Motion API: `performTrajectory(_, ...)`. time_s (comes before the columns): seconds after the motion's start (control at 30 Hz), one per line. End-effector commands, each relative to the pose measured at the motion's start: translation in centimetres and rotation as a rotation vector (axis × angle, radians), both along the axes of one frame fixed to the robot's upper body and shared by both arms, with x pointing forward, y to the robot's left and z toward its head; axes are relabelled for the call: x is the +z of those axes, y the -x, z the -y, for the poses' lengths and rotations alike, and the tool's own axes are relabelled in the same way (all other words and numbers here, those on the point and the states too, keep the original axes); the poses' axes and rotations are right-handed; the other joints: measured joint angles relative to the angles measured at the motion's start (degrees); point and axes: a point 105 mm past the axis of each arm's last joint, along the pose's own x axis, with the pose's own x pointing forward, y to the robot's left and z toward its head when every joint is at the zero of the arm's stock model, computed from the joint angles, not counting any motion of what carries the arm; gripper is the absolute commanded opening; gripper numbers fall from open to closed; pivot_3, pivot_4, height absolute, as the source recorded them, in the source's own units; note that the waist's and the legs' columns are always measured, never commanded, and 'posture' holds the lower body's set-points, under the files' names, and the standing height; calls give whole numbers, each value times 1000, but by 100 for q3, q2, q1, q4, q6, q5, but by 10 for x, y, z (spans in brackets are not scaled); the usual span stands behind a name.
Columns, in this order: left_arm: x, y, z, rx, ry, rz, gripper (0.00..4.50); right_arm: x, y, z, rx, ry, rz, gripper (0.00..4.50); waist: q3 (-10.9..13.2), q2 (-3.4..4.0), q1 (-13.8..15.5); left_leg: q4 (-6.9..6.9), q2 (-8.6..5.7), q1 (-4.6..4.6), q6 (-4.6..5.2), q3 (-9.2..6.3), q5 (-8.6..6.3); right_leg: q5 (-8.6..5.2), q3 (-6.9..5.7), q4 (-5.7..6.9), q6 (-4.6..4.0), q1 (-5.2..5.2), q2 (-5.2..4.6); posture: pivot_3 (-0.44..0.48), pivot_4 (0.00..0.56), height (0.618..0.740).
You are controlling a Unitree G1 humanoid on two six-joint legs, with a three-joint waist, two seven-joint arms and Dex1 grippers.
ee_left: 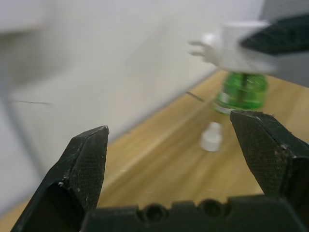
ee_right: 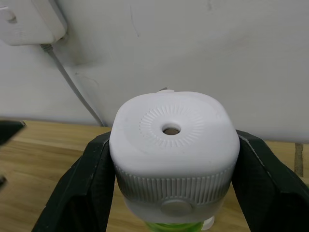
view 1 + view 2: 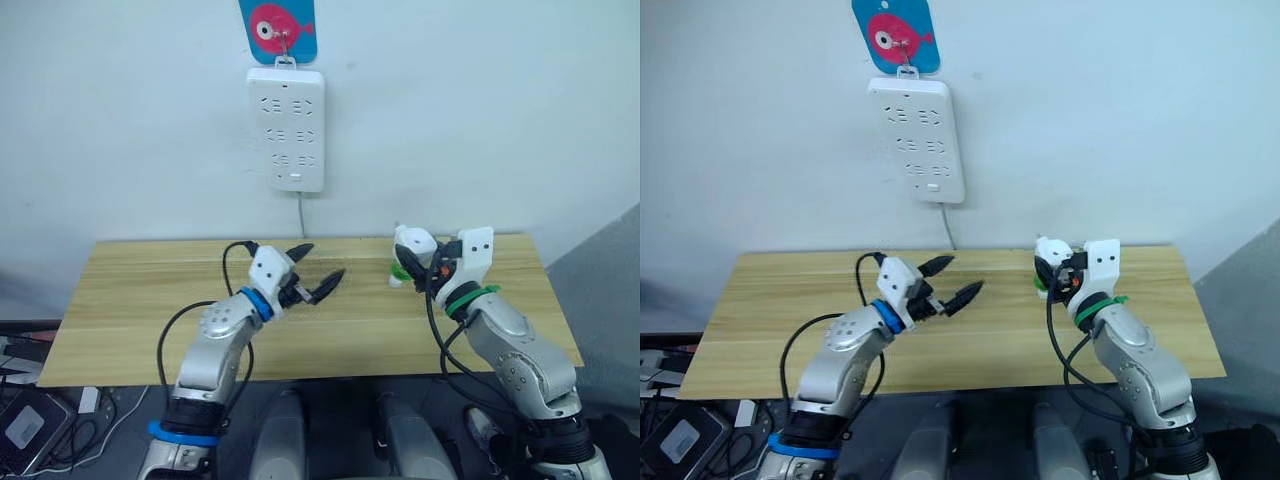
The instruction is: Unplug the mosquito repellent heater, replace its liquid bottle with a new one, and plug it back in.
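Heater (image 2: 174, 145) sits clamped in our right gripper (image 3: 425, 268), light, smooth plastic; we'd steady the power strip with our wide-open, empty left gripper (image 3: 318, 270).

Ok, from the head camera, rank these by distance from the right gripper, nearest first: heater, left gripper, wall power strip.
1. Mosquito repellent heater, held in the right gripper.
2. Left gripper, over the table's middle.
3. Power strip, up on the wall.
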Motion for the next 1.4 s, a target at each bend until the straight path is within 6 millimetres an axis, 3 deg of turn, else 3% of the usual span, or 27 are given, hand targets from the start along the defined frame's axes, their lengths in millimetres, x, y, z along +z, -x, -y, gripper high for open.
performTrajectory(0.03, 38, -7, -23, 59, 27, 107, 4500, 22, 7, -3, 42, -18, 91, 2931, 0, 0, 37, 0, 0, 0, 0, -1, 0, 0, -1, 0, 0, 0, 0, 198, 236, 740)
performTrajectory(0.2, 80, -27, -52, 136, 31, 207, 4500, 41, 16, -15, 126, -42, 133, 2931, 0, 0, 84, -2, 1, -1, 0, -2, 0, 0, -3, -1, 1, -1, 1, 220, 235, 740)
performTrajectory(0.4, 125, -54, -43, 78, 53, 306, 4500, 60, 22, -31, 221, -61, 160, 2931, 0, -4, 105, 0, -2, -6, 0, -3, 0, 0, -5, -5, 1, -1, 0, 212, 235, 740)
performTrajectory(0.5, 136, -65, -40, 66, 52, 333, 4500, 62, 22, -32, 229, -38, 160, 2931, -1, -6, 103, -1, -2, -9, 0, -4, 0, 0, -7, -6, 1, -3, 0, 192, 234, 740)
performTrajectory(0.73, 137, -76, -19, -73, 21, 318, 4500, 72, 21, -26, 186, -47, 174, 2931, -1, -7, 249, 0, -6, -10, -5, -25, 26, 12, -26, 2, -3, -2, 1, 166, 230, 740)
performTrajectory(1.23, 126, -63, 5, -384, -15, 164, 4500, 83, 25, -18, 162, -58, 181, 2931, -2, -8, 160, -17, -7, -52, -14, -24, 52, 24, -22, -7, 4, -25, 3, 138, 235, 740)
performTrajectory(1.33, 126, -60, 7, -418, 21, 122, 3884, 83, 29, -19, 187, -58, 165, 2931, -2, -8, 121, -14, -8, -54, -14, -25, 52, 23, -22, -8, 6, -24, 2, 136, 236, 740)
performTrajectory(1.4, 127, -59, 7, -428, 40, 105, 3238, 85, 31, -20, 200, -66, 159, 2931, -2, -8, 98, -10, -9, -54, -14, -26, 53, 23, -22, -7, 7, -23, 1, 135, 235, 740)
